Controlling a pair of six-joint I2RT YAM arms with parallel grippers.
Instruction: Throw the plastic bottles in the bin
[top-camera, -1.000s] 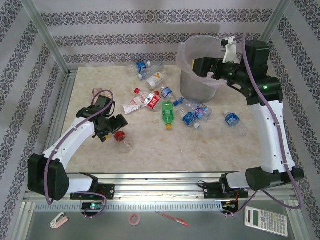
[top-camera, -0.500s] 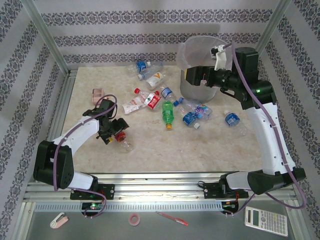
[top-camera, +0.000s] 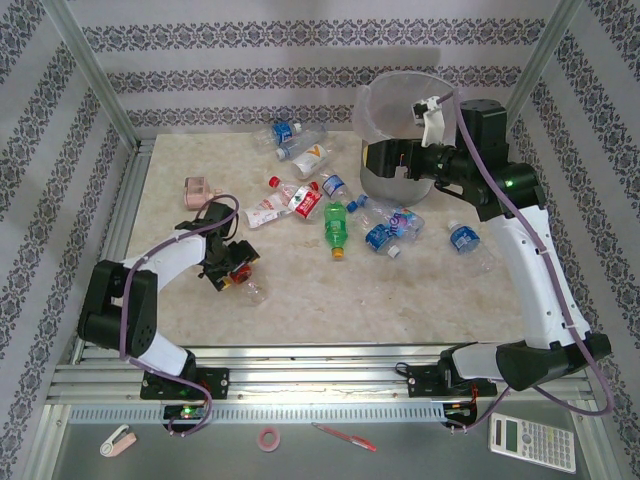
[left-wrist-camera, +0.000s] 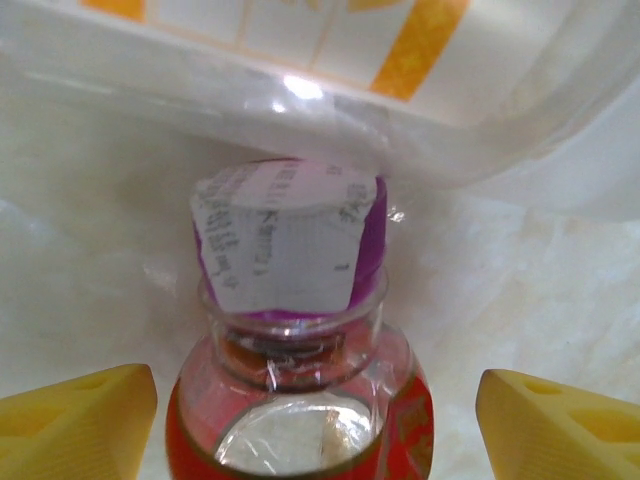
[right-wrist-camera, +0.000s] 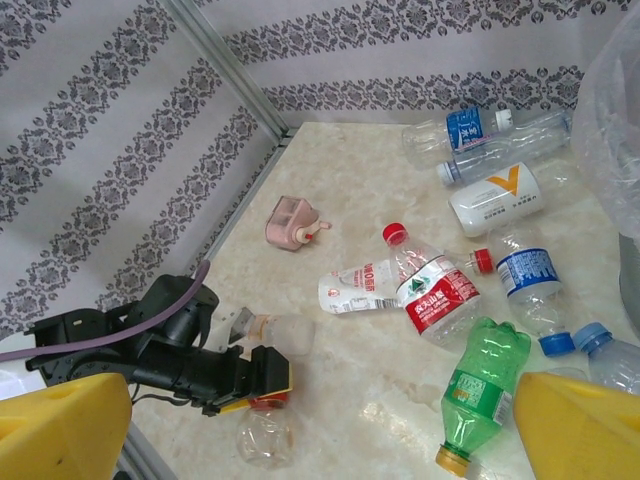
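A small clear plastic bottle with a red label lies on the marbled desk between the left gripper's spread fingers, which do not visibly touch it. The right gripper hangs with fingers parted wide, holding nothing, the round translucent grey bin close beside it.

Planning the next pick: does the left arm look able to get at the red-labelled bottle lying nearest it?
Probably yes. The left gripper is right at the red-labelled bottle, with its open fingers standing either side of the neck and nothing between them and it.
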